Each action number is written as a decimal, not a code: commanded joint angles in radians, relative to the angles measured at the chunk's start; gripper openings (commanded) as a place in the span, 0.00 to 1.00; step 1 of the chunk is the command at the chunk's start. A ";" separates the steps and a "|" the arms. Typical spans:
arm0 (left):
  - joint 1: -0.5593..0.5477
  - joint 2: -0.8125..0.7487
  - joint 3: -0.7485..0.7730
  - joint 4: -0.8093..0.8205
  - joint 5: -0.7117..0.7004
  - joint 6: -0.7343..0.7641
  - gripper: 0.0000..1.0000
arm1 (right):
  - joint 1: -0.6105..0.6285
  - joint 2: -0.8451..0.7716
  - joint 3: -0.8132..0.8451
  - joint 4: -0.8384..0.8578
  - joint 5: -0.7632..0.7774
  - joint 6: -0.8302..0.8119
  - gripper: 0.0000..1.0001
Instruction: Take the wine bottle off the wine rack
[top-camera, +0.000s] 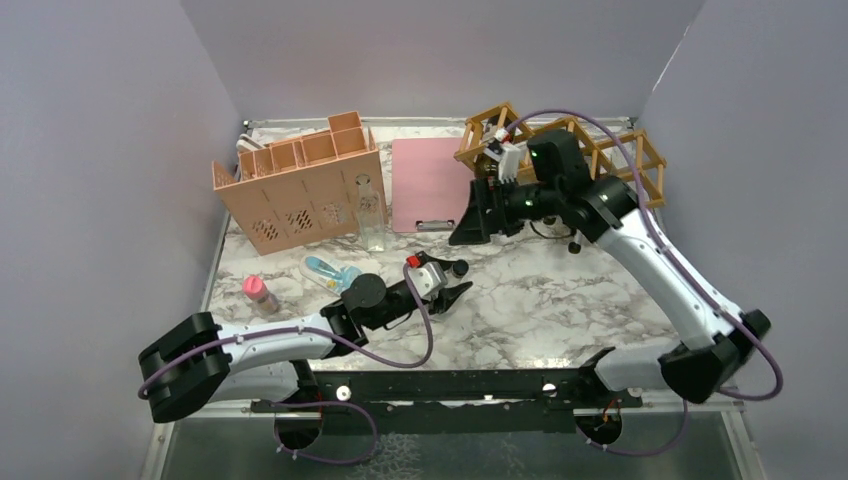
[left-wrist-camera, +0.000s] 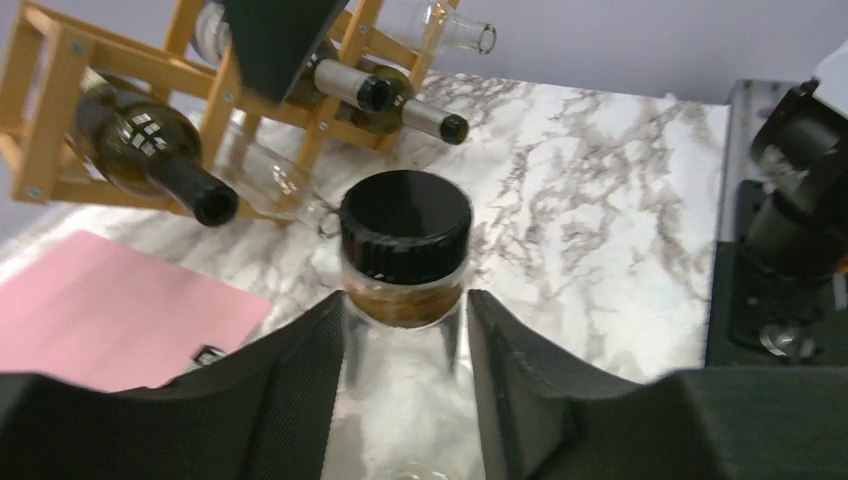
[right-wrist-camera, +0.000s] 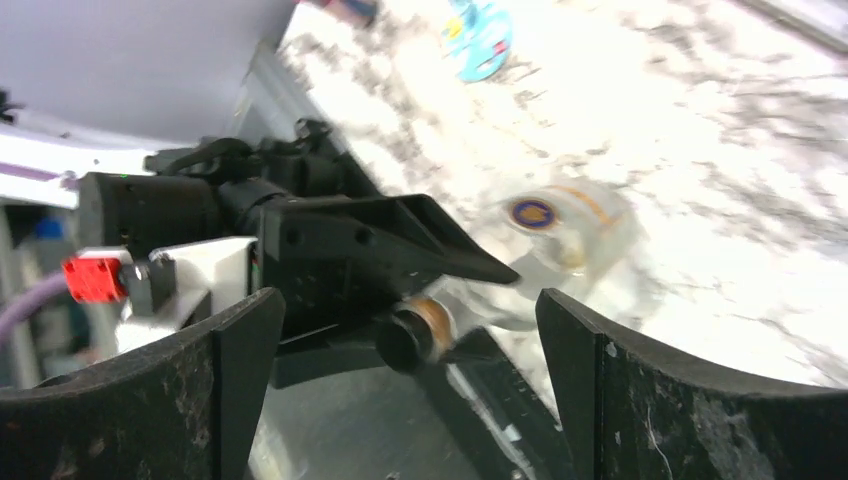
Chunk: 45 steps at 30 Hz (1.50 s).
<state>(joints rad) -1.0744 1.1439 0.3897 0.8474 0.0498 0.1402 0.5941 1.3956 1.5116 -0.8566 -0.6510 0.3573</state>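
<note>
Left gripper (left-wrist-camera: 405, 320): I'm reading it as clamped tight on the neck of the wine bottle (left-wrist-camera: 405, 240), just under the black cap. The bottle is sitting clear of the wine rack (left-wrist-camera: 55, 100), out over the marble table (top-camera: 560, 300) mid-workspace. I can't tell whether its body is touching the surface.

Right gripper (right-wrist-camera: 410, 300): jaws are standing wide apart, gripping nothing, facing the cap end and apart from it.

The rack is sitting back right, with dark bottles (left-wrist-camera: 140, 140) lying in its cells.

My read: extraction is done and I'm working the set-down. I'm planning to pull the right arm straight back first so no finger is clipping the cap. Then I'm lowering the left slowly, body first, since a neck-only grip is likely letting the heavy end swing. I'm aiming for bare marble well short of the rack.
</note>
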 joint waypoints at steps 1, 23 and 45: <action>-0.010 -0.059 0.027 -0.152 -0.046 -0.143 0.59 | 0.004 -0.184 -0.135 0.153 0.354 0.032 1.00; -0.010 -0.111 0.316 -0.735 -0.330 -0.237 0.67 | 0.004 -0.536 -0.384 0.126 0.730 0.013 1.00; -0.009 -0.101 0.461 -0.774 -0.448 -0.130 0.09 | 0.003 -0.585 -0.417 0.090 0.700 0.081 1.00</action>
<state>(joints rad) -1.0824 1.0454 0.7528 0.0105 -0.3023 -0.0696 0.5945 0.8261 1.0946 -0.7532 0.0402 0.4210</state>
